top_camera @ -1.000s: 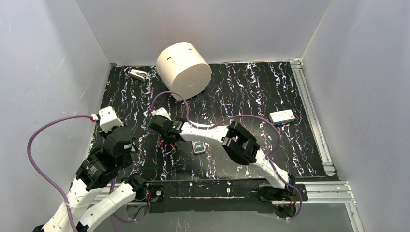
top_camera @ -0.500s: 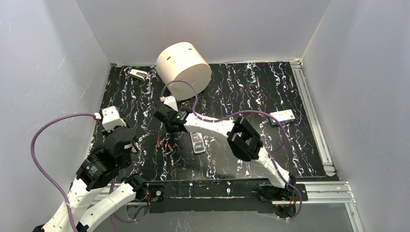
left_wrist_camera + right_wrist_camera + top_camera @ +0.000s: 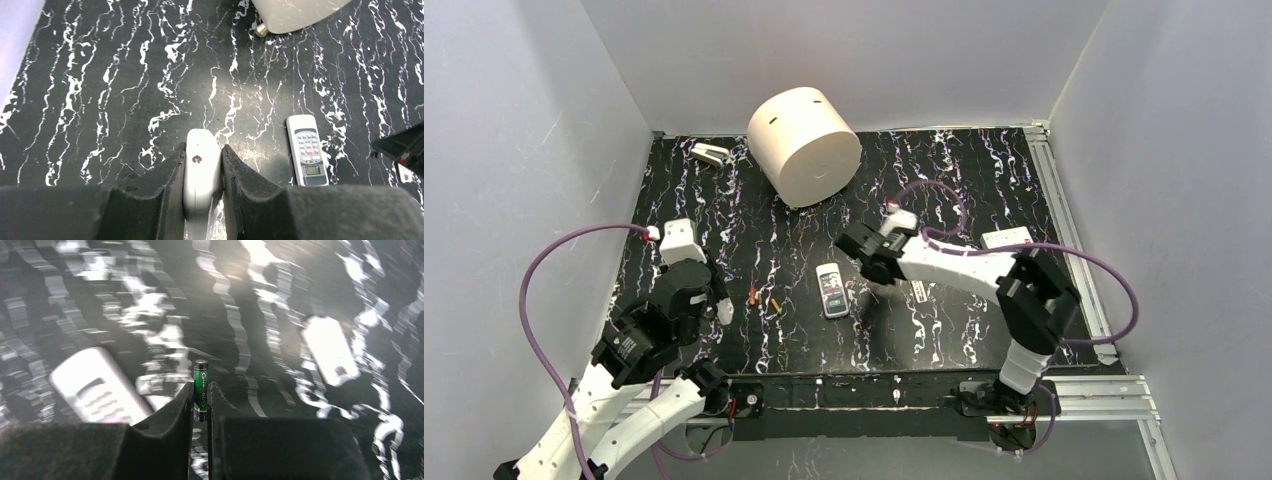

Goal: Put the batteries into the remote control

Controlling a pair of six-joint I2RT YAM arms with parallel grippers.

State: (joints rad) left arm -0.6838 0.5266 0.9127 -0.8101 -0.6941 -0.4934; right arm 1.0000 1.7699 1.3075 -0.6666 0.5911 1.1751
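My right gripper [image 3: 201, 389] is shut on a green battery [image 3: 201, 377] that stands upright between the jaws. In the top view it [image 3: 869, 268] hovers just right of the grey-buttoned remote [image 3: 832, 291], which lies face up. That remote also shows in the left wrist view [image 3: 307, 149]. Two orange-red batteries [image 3: 764, 299] lie on the mat left of the remote. My left gripper [image 3: 202, 150] is shut on a white oblong remote-like body [image 3: 202, 170] with a rounded end. In the top view it [image 3: 720, 303] sits left of the batteries.
A big beige cylinder [image 3: 804, 145] lies at the back. A small white cover piece [image 3: 918, 290] lies right of my right gripper. A white box [image 3: 1009, 240] lies at the right and a white item [image 3: 710, 153] in the far left corner. Metal rails border the mat.
My right gripper has swung from the batteries left of the remote to just right of it, carrying the green battery. My left gripper has moved right, toward the loose batteries.
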